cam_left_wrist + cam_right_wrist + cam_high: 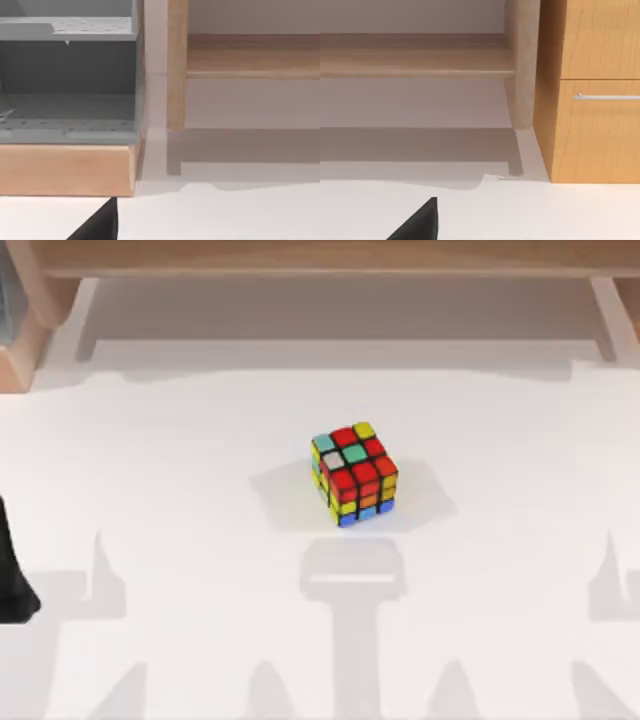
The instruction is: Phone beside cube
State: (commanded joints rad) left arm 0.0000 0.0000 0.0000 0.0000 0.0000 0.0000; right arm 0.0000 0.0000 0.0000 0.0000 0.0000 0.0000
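Small black-edged, mostly red puzzle cube (pixel 354 473) sits mid white tabletop (pixel 180 460); left arm parked far left, claw states untellable. Nothing grasped yet — next, locate the phone.

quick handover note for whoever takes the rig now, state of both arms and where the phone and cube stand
Left arm: parked at the table's left edge; end effector state cannot be told.
Right arm: its wrist view looks at a wooden drawer cabinet.
Cube: upright near the middle of the white table, untouched.
Done: nothing visible. Left: find the phone, grasp it, lay it beside the cube.
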